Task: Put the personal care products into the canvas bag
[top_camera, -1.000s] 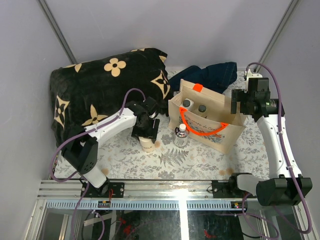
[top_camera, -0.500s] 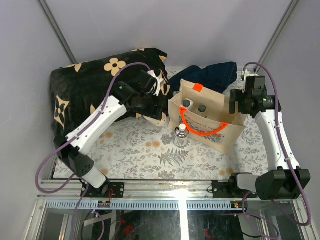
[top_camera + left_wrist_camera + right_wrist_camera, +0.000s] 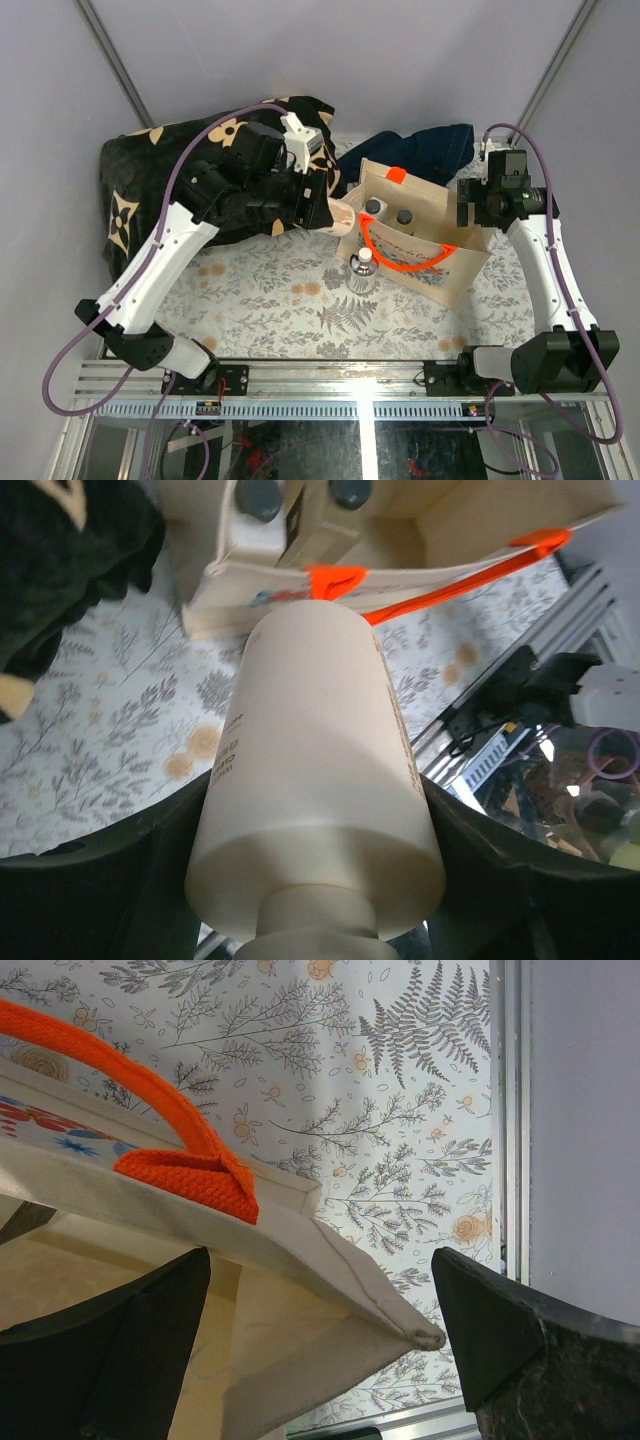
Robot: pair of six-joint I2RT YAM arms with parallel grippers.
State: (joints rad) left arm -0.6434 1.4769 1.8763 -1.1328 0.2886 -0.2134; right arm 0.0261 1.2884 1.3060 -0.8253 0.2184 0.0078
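Note:
My left gripper [image 3: 338, 213] is shut on the tall beige bottle [image 3: 315, 780] and holds it tilted in the air at the left rim of the canvas bag [image 3: 455, 265]. In the left wrist view the bottle fills the space between my fingers, and the bag's open top [image 3: 450, 520] lies just beyond. Two dark-capped bottles [image 3: 373, 207] [image 3: 404, 216] stand inside the bag. The clear white-capped bottle [image 3: 362, 270] stands on the table in front of the bag. My right gripper [image 3: 474, 205] is open, its fingers either side of the bag's right corner [image 3: 330, 1280].
The black blanket with cream flowers [image 3: 190, 170] is heaped at the back left under my left arm. The dark navy cloth [image 3: 420, 150] lies behind the bag. The bag's orange handle [image 3: 400, 262] hangs over its front. A metal rail [image 3: 350, 375] runs along the near edge.
My left gripper has lifted the beige bottle off the table and carried it up and right to the bag's left rim. The right gripper has barely moved.

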